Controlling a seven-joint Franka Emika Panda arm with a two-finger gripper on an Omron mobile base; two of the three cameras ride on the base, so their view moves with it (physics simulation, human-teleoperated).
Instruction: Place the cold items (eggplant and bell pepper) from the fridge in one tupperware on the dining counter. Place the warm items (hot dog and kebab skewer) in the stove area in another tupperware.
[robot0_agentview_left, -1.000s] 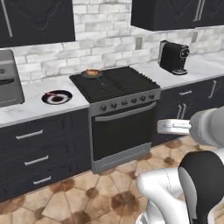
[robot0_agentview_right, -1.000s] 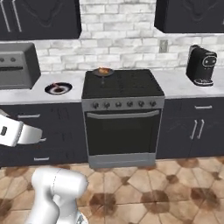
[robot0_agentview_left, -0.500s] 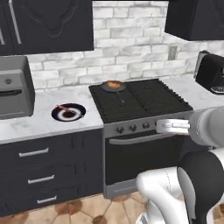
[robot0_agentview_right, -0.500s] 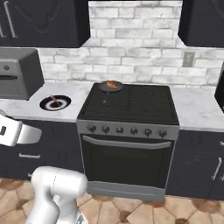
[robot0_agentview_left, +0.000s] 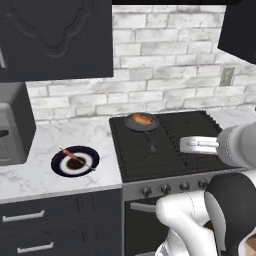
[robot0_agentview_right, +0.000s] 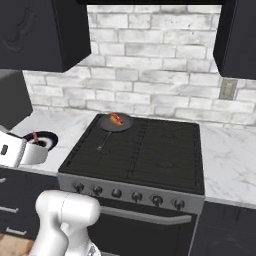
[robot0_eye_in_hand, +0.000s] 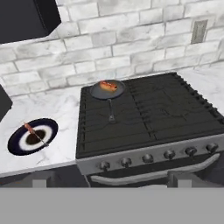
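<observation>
Nearest the cameras, the two-finger gripper (robot0_eye_in_hand: 109, 186) hangs in front of the black gas stove with a steel front (robot0_eye_in_hand: 148, 127), short of its row of round knobs (robot0_eye_in_hand: 148, 158) and above the long steel oven handle (robot0_eye_in_hand: 153, 174); its two grey finger tips (robot0_eye_in_hand: 183, 178) stand wide apart at the bottom of the hand view, with nothing between them. In the left base view the white forearm reaches in from the right over the front right part of the cooktop. Past the knobs lies the dark cast-iron grate of the stove, bare across its right half. On the rear left burner sits a small dark round frying pan (robot0_agentview_left: 142, 123), its thin handle pointing toward the front of the stove, and in it lies the reddish-orange hot dog (robot0_agentview_left: 143, 119), also seen in the right base view (robot0_agentview_right: 117, 119) and the hand view (robot0_eye_in_hand: 109, 85). Left of the stove, on the white marble counter (robot0_agentview_left: 40, 170), rests a round dark plate with a pale ring inside its rim (robot0_agentview_left: 75, 161), and across it lies the kebab skewer (robot0_agentview_left: 74, 157), a thin stick with reddish pieces, tilted on the plate. Further left a dark grey boxy appliance (robot0_agentview_left: 14, 125) stands on the counter. Behind everything rises a pale grey brick wall (robot0_agentview_left: 165, 65) with a small outlet plate (robot0_agentview_left: 227, 76) at the right, and dark upper cabinets (robot0_agentview_left: 55, 37) hang above the counter.
</observation>
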